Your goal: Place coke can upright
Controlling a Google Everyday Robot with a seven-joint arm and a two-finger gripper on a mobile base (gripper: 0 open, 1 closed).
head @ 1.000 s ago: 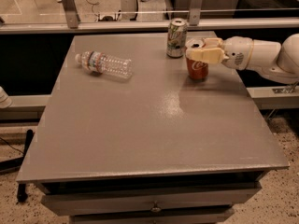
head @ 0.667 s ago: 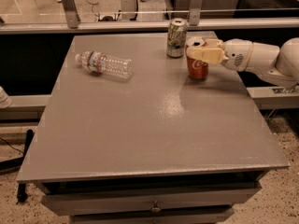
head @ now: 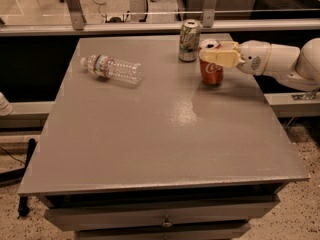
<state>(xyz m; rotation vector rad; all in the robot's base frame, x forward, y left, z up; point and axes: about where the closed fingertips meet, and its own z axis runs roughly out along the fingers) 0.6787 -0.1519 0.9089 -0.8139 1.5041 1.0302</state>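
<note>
The coke can (head: 211,68) is seen standing upright on the grey table (head: 150,139), just beside the pale green can (head: 189,40), a little nearer the camera than it and on the side from which the arm (head: 282,64) reaches in. A narrow gap is seen between the two cans; they are not touching. The gripper (head: 208,53) is found at the coke can's upper part, level with the green can's middle. One cream finger is laid across the coke can's front and the other behind its silver top, but they are opening, and the can is not yet clasped between them.

Since the base appears to be flat on the table, the grasp is judged still to come, and what is called for is a clean hold from the side. The fingers should be parted evenly, so that the can is not dragged or tipped by one pad. The gripper should then be closed on the coke can, clear of the green can. A sideways sweep is to be avoided, as the green can could be knocked over or the coke can nudged against it. The clear water bottle (head: 112,69), lying on its side well apart from the green can on the side opposite the arm, is not expected to be in the way.
</note>
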